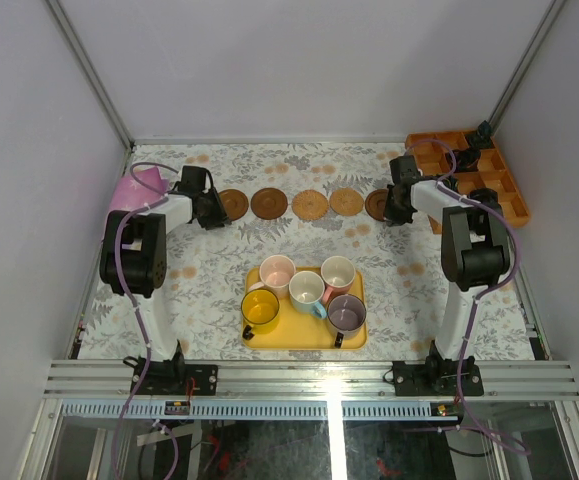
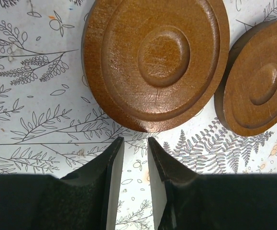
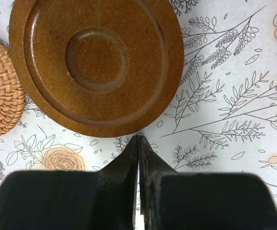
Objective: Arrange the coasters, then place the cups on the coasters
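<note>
Coasters (image 1: 310,204) lay in a row, so arranging looked finished. Left hand (image 2: 134,141) stood barely parted, right hand (image 3: 139,139) closed, both empty. Next, one would need to open for a cup (image 1: 277,270).

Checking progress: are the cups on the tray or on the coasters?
On the tray: all five cups stand upright inside it; the coasters in the row beyond are bare.

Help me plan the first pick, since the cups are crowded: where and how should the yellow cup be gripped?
Grip the yellow cup by its left rim wall, one finger inside, one outside, coming straight down. It stands upright, mouth up, at the tray's near left corner. The pale pink cup and blue cup crowd its far and right sides, so only the left looks free.
</note>
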Controlling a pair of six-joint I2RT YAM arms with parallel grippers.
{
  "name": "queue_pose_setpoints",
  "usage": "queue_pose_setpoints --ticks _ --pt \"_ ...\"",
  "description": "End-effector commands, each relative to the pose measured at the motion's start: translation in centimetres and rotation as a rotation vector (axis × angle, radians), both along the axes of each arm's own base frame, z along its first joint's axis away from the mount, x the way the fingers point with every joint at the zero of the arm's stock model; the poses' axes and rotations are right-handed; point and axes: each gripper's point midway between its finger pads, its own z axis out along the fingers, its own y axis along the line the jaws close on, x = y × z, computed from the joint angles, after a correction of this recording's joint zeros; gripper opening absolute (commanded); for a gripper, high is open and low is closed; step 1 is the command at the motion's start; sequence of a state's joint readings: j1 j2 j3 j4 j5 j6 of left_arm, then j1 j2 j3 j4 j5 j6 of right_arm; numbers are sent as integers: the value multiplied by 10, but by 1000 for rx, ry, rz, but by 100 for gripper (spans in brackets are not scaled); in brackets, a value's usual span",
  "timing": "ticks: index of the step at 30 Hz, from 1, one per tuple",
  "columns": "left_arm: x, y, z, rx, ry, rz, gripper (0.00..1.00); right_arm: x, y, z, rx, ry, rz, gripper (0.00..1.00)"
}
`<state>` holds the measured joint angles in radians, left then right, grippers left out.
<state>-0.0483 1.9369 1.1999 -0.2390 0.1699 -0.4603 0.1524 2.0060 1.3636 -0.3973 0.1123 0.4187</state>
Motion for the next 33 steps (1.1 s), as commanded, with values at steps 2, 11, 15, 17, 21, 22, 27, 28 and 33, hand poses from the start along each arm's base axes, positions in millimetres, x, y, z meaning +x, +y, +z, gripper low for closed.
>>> queue_pose_setpoints --ticks 2,11,15,17,21,22,27,28,33 --pt "2 10 -12 34 26 24 27 0 0 -17 -22 34 4 0" --pt "2 10 -18 29 38 25 27 4 -2 -18 -34 35 8 0" --pt "5 10 -19 27 36 27 27 5 -2 -17 -39 35 12 0" --pt "6 9 -20 25 36 27 27 4 -3 -16 -42 35 13 0" --pt "7 9 -21 19 36 28 28 3 -3 -17 -44 40 15 0" --pt "8 9 -20 19 34 27 27 3 -3 -16 -45 40 16 0" --pt "6 9 -16 20 31 22 27 -2 -5 -14 -51 47 21 0" --pt "5 9 -15 20 33 19 27 -3 -5 -13 -52 48 21 0" --pt "-7 0 1 -20 17 -22 28 -9 -8 0 -59 33 21 0"
